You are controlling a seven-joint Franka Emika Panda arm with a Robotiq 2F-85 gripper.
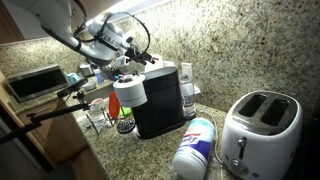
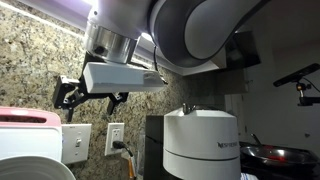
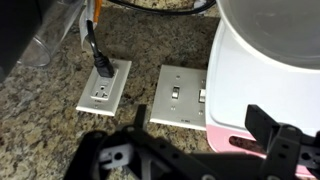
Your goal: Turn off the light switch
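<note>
Wrist view: two light switches [image 3: 178,94], one outlet [image 3: 104,92], one plug [image 3: 98,66].

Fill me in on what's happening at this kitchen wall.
A robot arm faces the light switches on the granite backsplash. Its end effector is open, holds nothing, and hovers in front of the switch plate without touching it. On one side of the plate is an outlet with a black plug in it. A white appliance stands close on the other side. The switches do not look flipped yet.
</note>
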